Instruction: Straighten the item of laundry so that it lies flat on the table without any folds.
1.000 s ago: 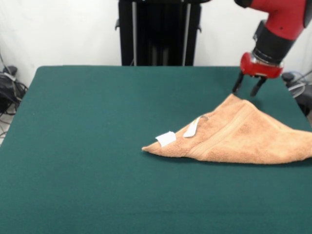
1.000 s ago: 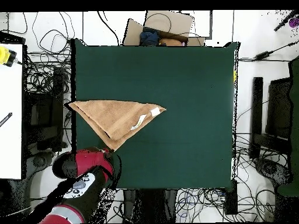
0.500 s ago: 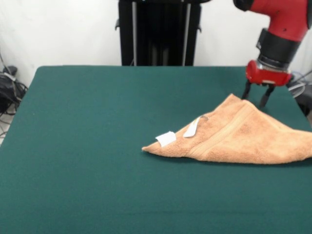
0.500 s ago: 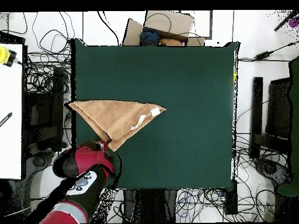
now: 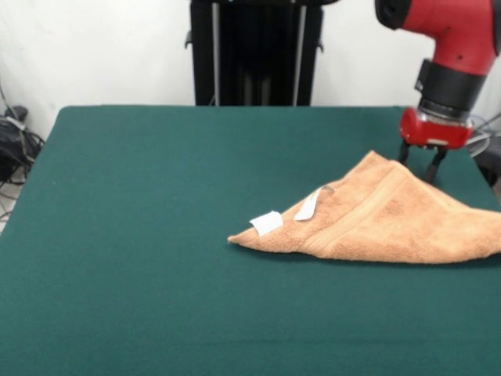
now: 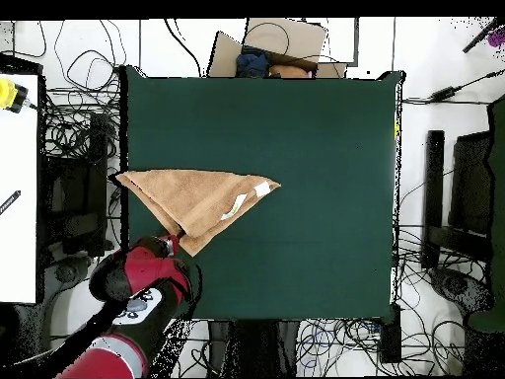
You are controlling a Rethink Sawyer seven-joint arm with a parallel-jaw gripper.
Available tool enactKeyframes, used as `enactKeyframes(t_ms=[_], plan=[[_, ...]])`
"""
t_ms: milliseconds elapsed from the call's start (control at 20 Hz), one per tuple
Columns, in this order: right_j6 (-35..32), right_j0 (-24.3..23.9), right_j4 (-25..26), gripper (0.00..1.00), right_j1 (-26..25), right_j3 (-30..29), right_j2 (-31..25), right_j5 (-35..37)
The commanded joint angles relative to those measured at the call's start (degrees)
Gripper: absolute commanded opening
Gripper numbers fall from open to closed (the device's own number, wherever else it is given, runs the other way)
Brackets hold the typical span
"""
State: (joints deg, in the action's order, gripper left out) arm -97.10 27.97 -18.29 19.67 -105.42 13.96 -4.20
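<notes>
Gripper (image 5: 423, 162) has shifted right and lower, jaws spread, at the towel's (image 5: 383, 215) far corner
Towel lies folded into a triangle at table's (image 5: 156, 258) right side, long axis left-right, tagged tip pointing left

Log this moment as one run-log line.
towel: folded into triangle, not flat | gripper: open, at towel's far corner | table: towel near one edge | grasp: none yet
</notes>
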Motion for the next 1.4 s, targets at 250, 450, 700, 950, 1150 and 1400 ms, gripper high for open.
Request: enactKeyframes(t_ms=[250,450,700,950,1150,1400], plan=[[-14.1,6.2,-8.9,1.00,-4.9,4.1,1.6,0.0],[-13.3,11.2,-12.2,1.00,-6.4,4.9,7.3,2.6],[-13.4,14.2,-15.0,1.00,-6.6,5.6,11.1,8.6],[-12.6,15.2,-15.5,1.00,-6.3,6.0,13.2,9.1],[-12.6,17.1,-15.9,1.00,-7.0,6.5,15.8,9.5],[-13.1,18.3,-16.5,1.00,-9.1,7.4,17.3,6.8]])
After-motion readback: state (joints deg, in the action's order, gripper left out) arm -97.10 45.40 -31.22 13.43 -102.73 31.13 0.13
